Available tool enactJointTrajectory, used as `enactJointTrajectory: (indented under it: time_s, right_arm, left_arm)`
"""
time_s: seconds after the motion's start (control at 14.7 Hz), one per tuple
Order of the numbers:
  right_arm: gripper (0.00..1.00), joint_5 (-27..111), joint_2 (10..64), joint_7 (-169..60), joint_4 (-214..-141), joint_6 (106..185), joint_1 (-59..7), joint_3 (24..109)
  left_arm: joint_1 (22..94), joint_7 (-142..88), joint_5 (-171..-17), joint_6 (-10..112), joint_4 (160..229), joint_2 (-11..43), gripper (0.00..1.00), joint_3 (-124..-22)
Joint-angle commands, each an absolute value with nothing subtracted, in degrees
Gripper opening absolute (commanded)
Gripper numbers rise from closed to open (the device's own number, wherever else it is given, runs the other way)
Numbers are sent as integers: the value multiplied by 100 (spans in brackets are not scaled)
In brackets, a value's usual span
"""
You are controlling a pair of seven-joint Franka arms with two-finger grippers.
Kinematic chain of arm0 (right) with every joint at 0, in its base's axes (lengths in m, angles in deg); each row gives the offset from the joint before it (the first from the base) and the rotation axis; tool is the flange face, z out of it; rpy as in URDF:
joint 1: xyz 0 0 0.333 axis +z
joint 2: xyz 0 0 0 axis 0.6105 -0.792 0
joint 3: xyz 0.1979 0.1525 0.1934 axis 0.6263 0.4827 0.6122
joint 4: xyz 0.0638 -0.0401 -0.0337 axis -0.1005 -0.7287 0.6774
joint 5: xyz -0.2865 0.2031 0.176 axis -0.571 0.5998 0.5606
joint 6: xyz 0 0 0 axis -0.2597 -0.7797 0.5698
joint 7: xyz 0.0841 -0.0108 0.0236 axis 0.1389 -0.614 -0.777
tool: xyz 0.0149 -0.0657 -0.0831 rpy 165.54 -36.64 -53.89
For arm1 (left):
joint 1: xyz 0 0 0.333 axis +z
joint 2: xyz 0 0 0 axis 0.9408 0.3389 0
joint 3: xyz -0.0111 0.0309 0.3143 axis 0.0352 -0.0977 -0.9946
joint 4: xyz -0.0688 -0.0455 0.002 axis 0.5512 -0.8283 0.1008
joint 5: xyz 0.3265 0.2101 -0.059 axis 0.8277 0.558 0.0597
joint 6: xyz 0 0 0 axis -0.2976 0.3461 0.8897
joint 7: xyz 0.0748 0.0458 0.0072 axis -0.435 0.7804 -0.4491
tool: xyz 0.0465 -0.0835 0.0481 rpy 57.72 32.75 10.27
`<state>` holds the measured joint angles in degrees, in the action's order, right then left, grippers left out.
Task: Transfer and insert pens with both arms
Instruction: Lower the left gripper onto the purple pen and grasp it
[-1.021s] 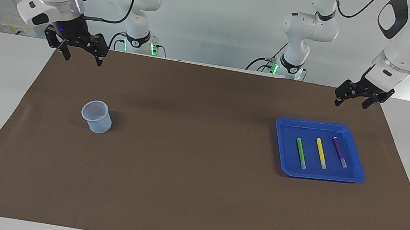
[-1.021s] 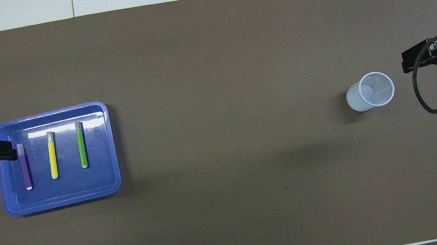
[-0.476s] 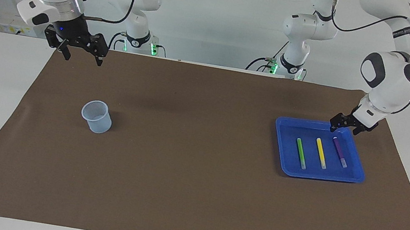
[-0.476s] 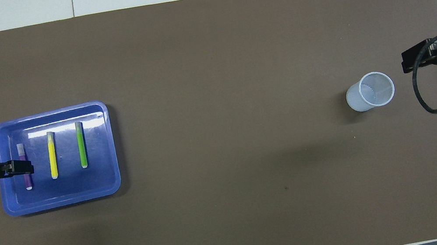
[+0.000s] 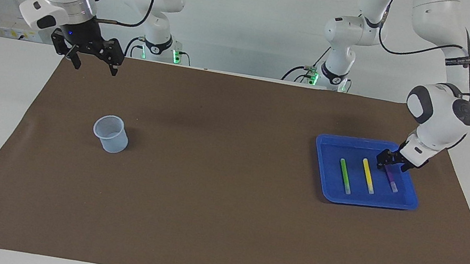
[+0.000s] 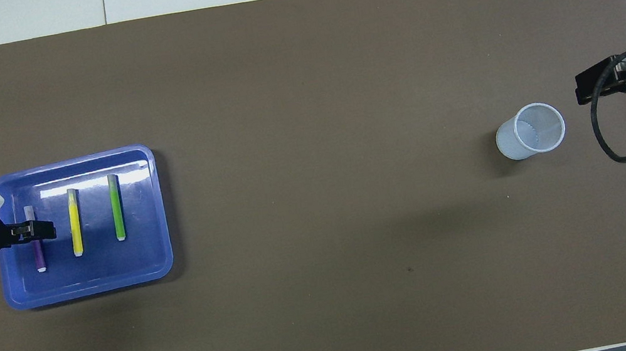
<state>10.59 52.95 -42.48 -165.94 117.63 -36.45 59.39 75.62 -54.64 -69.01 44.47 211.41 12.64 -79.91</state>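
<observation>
About midway between the desk's front and back edges, toward the right arm's end, you find the right gripper (image 5: 92,64) waiting in the air over the end of the brown mat (image 5: 219,225), its fingers (image 5: 76,61) standing apart and holding nothing. Closer to the desk's middle on the mat stands the translucent cup (image 5: 111,133), upright and apart from the gripper.

Toward the left arm's end of the desk, you see the blue tray (image 5: 324,166) resting on the mat. Three pens lie in it side by side, apart from one another. The green pen (image 5: 345,176) lies closest to the desk's middle, the yellow pen (image 5: 368,176) is in the centre of the row, and the purple pen (image 5: 392,181) lies closest to the desk's end.

The left gripper (image 5: 391,162) is lowered into the tray at the purple pen's middle. Its fingers (image 6: 45,229) are apart, straddling the pen; you cannot tell whether they touch it.
</observation>
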Motion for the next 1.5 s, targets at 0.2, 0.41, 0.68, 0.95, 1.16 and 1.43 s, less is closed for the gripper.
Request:
enactJointTrajectory:
  time_s: [0.2,0.41,0.68,0.95,1.16,1.43]
  right_arm:
    - [100,1176,5331,-4434,-16632,11692,-3692,5947]
    - [100,1176,5331,-4434,-16632,11692,-3692,5947]
    - [100,1176,5331,-4434,-16632,11692,-3692,5947]
    - [100,1176,5331,-4434,-16632,11692,-3684,5947]
    - [100,1176,5331,-4434,-16632,11692,-3692,5947]
    - [100,1176,5340,-4434,-16640,11684,-3692,5947]
  left_arm:
    - [7660,-5622,-6945,4936,21100,1624,78,-7967]
    - [7661,-5622,-6945,5034,21038,1755,72,-7967]
    - [7661,-5613,-6945,5043,20985,1818,53,-7967]
    - [7669,-5613,-6945,5060,20889,1853,36,-7967]
    - [7669,-5613,-6945,5060,20880,1862,10,-7967]
    - [7678,-5605,-6945,5043,20854,1862,0,-7967]
